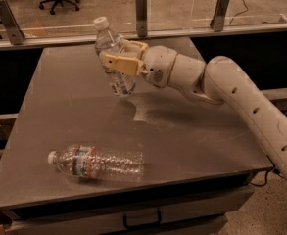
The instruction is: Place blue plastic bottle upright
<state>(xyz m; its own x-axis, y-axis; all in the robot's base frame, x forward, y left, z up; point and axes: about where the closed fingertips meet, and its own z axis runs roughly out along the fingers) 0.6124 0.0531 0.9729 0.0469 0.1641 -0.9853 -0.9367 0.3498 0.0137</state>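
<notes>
The blue plastic bottle [112, 58] is a small clear bottle with a white cap and a white printed label. It is nearly upright, tilted a little to the left, with its base at or just above the grey table [206, 126] near the back middle. My gripper [117, 56] reaches in from the right and is shut on the bottle's middle, with one tan finger [119, 62] across its front.
A longer ribbed clear bottle [96, 162] with a red-and-blue label band lies on its side near the table's front left. A glass barrier with metal posts [141, 13] runs behind the table. The table's front edge has a drawer handle [142, 220] below.
</notes>
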